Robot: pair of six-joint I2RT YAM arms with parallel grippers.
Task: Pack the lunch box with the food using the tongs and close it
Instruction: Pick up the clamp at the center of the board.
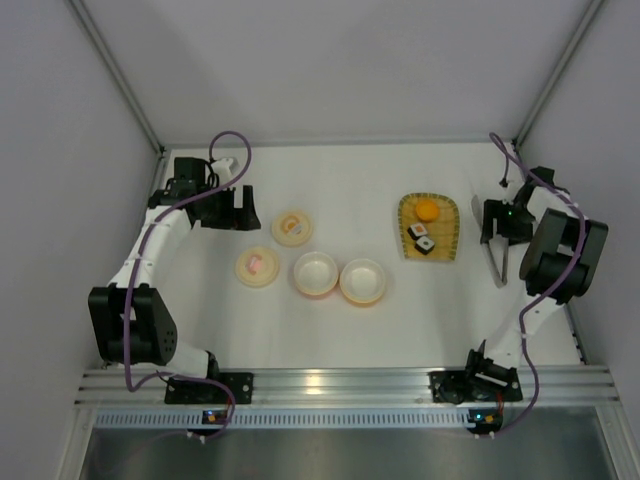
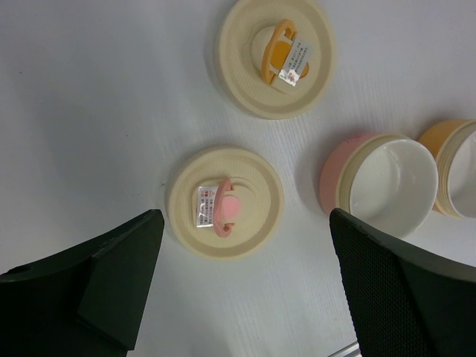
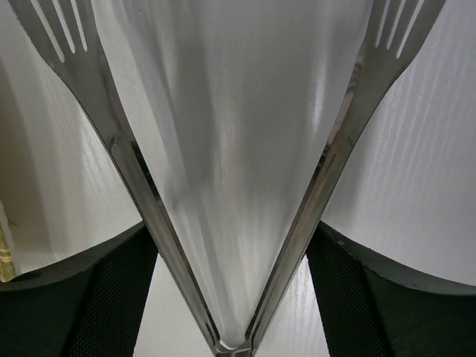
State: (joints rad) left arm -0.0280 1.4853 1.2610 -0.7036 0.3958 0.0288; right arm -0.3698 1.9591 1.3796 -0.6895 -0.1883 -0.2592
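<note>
The silver tongs [image 3: 111, 134] run up between the fingers of my right gripper [image 3: 230, 238]. Both black pads press on the tongs' two arms, which spread in a wide V with the forked tips far from the camera. From above, the right gripper [image 1: 497, 225] and the tongs [image 1: 499, 265] sit just right of the yellow tray [image 1: 450, 225]. That tray holds an orange ball [image 1: 427, 209] and two sushi pieces [image 1: 419, 232] [image 1: 427, 245]. The lunch box's pink bowl [image 1: 315, 273] and orange bowl [image 1: 363, 281] stand uncovered. My left gripper [image 1: 240, 208] is open and holds nothing.
Two cream lids lie left of the bowls, one with a pink handle [image 2: 224, 201] and one with an orange handle [image 2: 275, 56]. The left gripper [image 2: 245, 245] hovers behind the pink-handled lid. Grey walls close in the table's left, right and back.
</note>
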